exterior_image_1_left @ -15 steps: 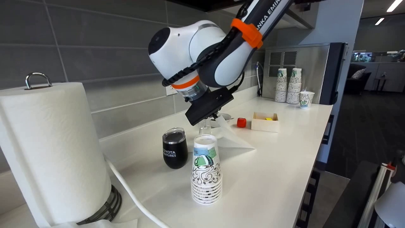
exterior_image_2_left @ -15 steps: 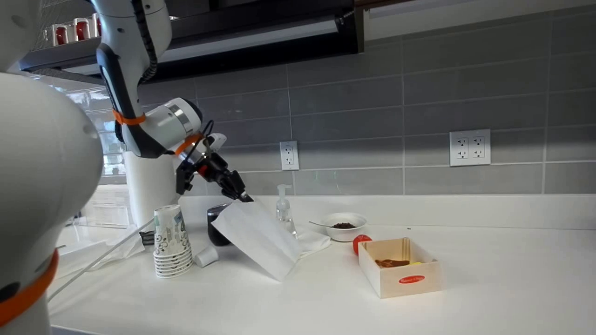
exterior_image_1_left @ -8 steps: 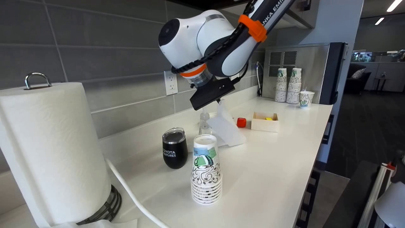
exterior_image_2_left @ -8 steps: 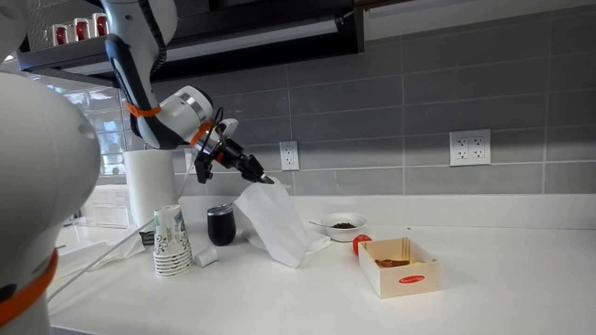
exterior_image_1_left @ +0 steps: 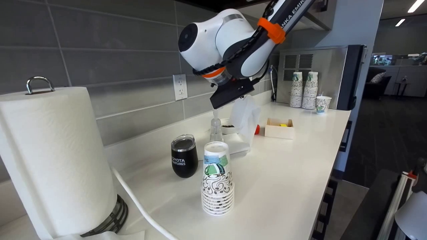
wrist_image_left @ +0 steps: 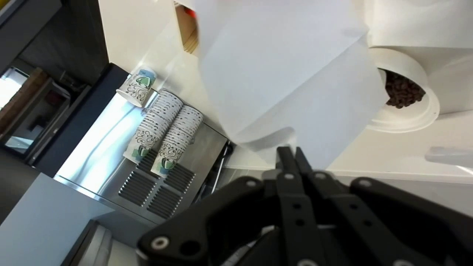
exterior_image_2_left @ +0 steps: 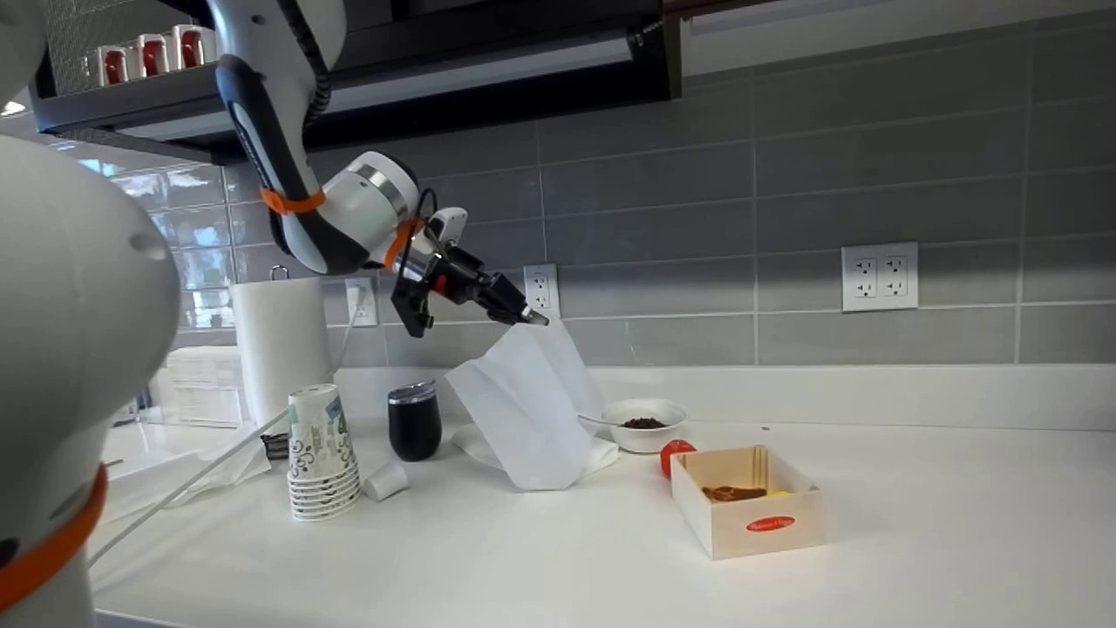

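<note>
My gripper (exterior_image_2_left: 538, 319) is shut on the top edge of a white paper sheet (exterior_image_2_left: 534, 410). The sheet hangs folded from the fingertips above the counter, its lower end close to or touching it; I cannot tell which. In the wrist view the fingertips (wrist_image_left: 292, 152) are nearly together at the edge of the sheet (wrist_image_left: 288, 70). In an exterior view the sheet (exterior_image_1_left: 246, 116) hangs beside a clear soap dispenser (exterior_image_1_left: 216, 130), and the fingers are mostly hidden by the wrist camera mount. A second white cloth or paper (exterior_image_2_left: 475, 447) lies on the counter beneath.
A white bowl (exterior_image_2_left: 645, 443) of dark beans with a spoon, a red object (exterior_image_2_left: 677, 452) and a wooden box (exterior_image_2_left: 737, 534) stand beyond the sheet. A black tumbler (exterior_image_1_left: 184, 161), an inverted cup stack (exterior_image_1_left: 218, 181), a small white cup (exterior_image_2_left: 386, 481), a towel roll (exterior_image_1_left: 56, 160) and a cord (exterior_image_1_left: 140, 203) are nearby.
My gripper has risen and moved along the counter toward the bowl with the sheet, which now hangs more upright. The tumbler is uncovered and the soap dispenser is now hidden in an exterior view.
</note>
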